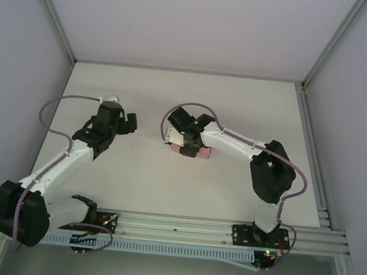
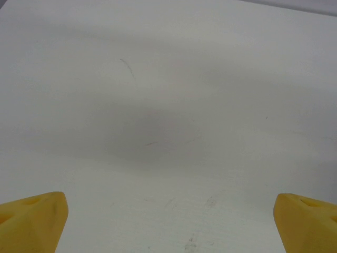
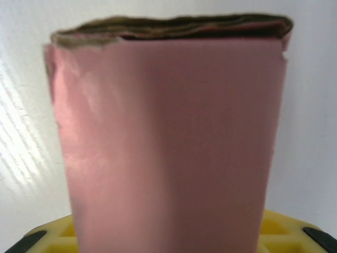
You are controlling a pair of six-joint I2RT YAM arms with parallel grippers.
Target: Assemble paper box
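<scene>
My left gripper (image 2: 168, 224) hangs wide open over bare bench (image 1: 175, 91) with nothing between its fingers. The box (image 1: 199, 152) lies near the bench's middle, at three o'clock from that gripper and well apart from it. The right gripper (image 1: 186, 145) is at the box's middle. From its wrist the box (image 3: 168, 147) runs out from the gripper's base and hides the fingers, so I cannot tell whether it is clamped. The far end looks ragged and unclosed. I judge this to be the grasping step. Next I need a firm hold, then the left gripper brought across to tuck that end.
</scene>
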